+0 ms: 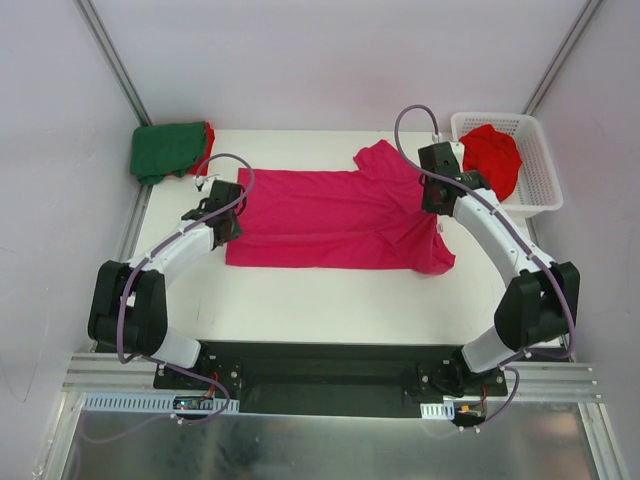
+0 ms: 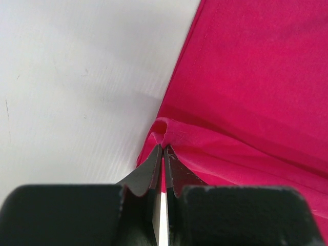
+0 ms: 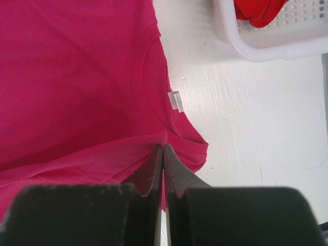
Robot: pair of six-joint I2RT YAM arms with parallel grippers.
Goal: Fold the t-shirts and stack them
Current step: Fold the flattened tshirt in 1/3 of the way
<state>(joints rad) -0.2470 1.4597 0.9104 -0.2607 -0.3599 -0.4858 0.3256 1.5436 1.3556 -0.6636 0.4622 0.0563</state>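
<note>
A magenta-pink t-shirt (image 1: 330, 215) lies spread across the middle of the white table, its collar to the right. My left gripper (image 1: 228, 213) is shut on the shirt's left hem edge (image 2: 163, 134), with a pinch of cloth between the jaws. My right gripper (image 1: 436, 195) is shut on a fold of the same shirt (image 3: 102, 87) beside the collar. A dark green t-shirt (image 1: 168, 150) lies folded at the table's far left corner on top of a red one (image 1: 207, 140). Another red t-shirt (image 1: 492, 160) is crumpled in the basket.
A white plastic lattice basket (image 1: 542, 185) stands at the far right of the table and shows in the right wrist view (image 3: 266, 48). The table's left edge runs along a metal rail (image 1: 130, 225). A white label (image 3: 176, 100) sits at the pink shirt's collar.
</note>
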